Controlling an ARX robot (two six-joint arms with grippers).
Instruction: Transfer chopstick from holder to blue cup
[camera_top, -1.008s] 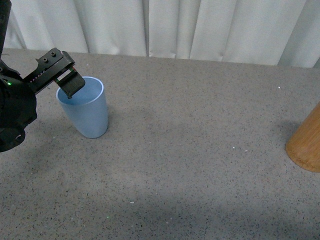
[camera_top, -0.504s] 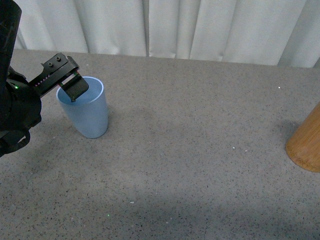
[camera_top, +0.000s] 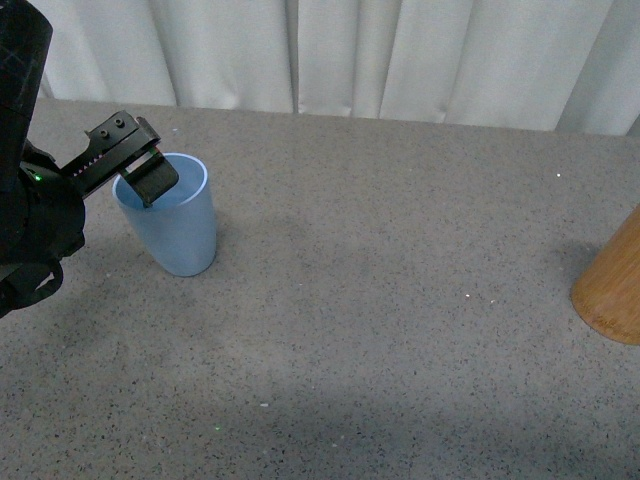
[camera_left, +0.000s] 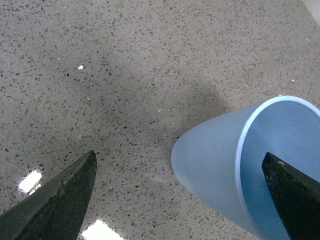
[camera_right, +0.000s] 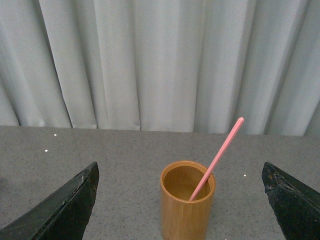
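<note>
Blue cup (camera_top: 178, 230): stood near the far left corner of the bench (camera_top: 400, 300). Left gripper (camera_top: 148, 182) is spread wide astride its rim with nothing clamped, presumably to steady it.
Chopstick (camera_right: 216, 157): leaned in the holder (camera_right: 187, 210) at the right edge.
Right gripper (camera_right: 180, 167): faced toward it, wide open, empty.

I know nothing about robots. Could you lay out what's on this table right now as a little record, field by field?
surface: grey speckled table, white curtain behind
blue cup: standing on the robot's left side, no chopstick in it
holder: brown wooden cylinder, at the right edge of the front view
chopstick: pink, leaning inside the holder, its top sticking out
left gripper: open, one finger outside the cup's wall, the other at its mouth
right gripper: open, facing the holder, holding nothing
task state: chopstick not yet picked up
</note>
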